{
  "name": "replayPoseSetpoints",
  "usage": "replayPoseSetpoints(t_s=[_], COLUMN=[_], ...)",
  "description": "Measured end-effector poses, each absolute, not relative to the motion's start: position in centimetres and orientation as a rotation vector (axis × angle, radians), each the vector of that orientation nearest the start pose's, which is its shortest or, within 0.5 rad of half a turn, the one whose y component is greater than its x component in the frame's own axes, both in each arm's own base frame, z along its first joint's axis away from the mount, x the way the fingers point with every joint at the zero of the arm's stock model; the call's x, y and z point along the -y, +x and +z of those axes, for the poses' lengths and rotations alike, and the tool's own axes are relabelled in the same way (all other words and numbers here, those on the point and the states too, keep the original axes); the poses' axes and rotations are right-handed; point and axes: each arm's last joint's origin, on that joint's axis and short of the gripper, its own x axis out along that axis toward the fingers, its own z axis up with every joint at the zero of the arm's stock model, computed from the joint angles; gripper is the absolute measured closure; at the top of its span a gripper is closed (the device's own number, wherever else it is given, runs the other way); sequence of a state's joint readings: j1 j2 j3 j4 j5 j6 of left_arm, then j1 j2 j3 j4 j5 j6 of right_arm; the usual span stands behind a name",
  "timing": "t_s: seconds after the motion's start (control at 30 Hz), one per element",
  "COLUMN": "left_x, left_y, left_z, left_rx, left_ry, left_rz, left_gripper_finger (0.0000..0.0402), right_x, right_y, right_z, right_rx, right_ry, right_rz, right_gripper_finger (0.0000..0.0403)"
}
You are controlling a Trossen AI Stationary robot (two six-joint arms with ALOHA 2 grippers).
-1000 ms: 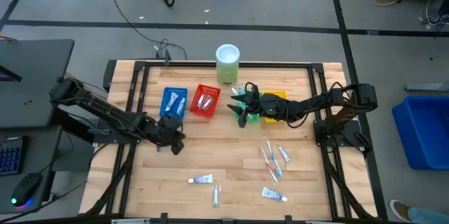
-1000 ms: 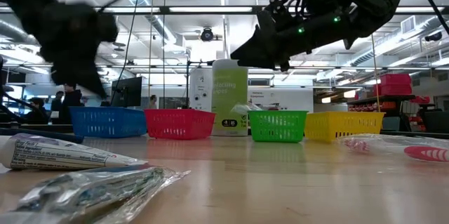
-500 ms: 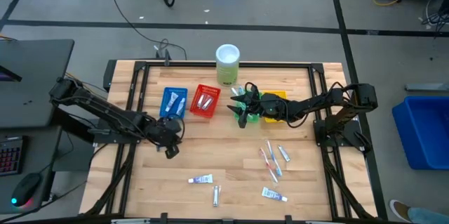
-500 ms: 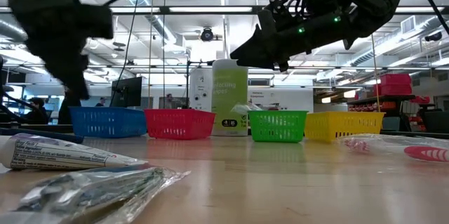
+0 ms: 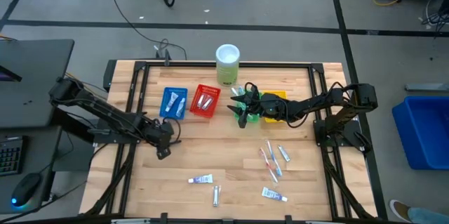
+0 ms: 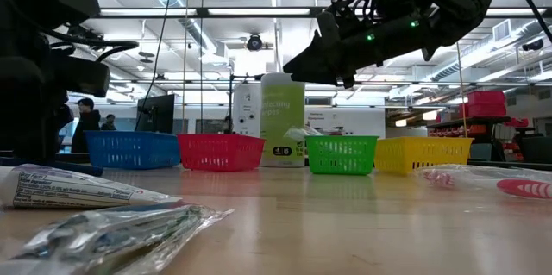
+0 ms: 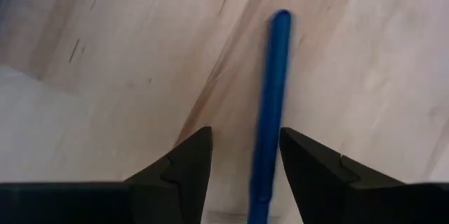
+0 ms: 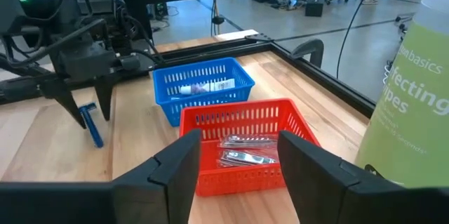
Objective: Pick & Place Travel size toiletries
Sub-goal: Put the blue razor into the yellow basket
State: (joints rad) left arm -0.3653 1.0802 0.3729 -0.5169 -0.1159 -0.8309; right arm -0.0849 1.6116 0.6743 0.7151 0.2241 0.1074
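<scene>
Blue razor stick (image 7: 270,112) lies flat on the wood between the left gripper's (image 7: 245,155) part-open fingers, so this looks like the pick step: next, lower and close, while the right gripper (image 8: 235,164), also open, waits over the trays.

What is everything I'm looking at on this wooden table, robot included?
Wooden table: one, pale.
Plastic mesh trays: four, blue, red, green, yellow, in a row on the far side.
Pale green cylinder with white lid: one, behind the trays.
White tubes: about three, loose, near side.
Thin toothbrushes: small cluster, near right.
Blue stick: one, flat on the wood.
Left gripper: open, astride the blue stick.
Right gripper: open, above the green tray.
</scene>
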Motion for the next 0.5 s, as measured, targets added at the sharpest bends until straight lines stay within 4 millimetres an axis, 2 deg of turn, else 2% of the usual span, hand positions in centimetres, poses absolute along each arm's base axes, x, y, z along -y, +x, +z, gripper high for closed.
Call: replayPoseSetpoints(t_s=[0.17,0.43,0.5], left_x=[5.14,5.1,5.09], left_y=[14.33,14.31,14.35], left_z=[13.0,12.94,12.96], left_rx=[-1.196,-1.197,-1.185], left_ry=[-0.401,-0.359,-0.379], left_rz=[0.254,0.237,0.26], left_gripper_finger=[0.0256,0.0362,0.0363], right_x=[3.34,3.33,3.33], right_y=[31.61,31.61,31.61], right_z=[18.41,18.42,18.42], right_rx=[-0.206,-0.206,-0.206], right_ry=[0.091,0.091,0.091], right_rz=[-0.319,-0.319,-0.319], right_gripper_finger=[0.0197,0.0206,0.021])
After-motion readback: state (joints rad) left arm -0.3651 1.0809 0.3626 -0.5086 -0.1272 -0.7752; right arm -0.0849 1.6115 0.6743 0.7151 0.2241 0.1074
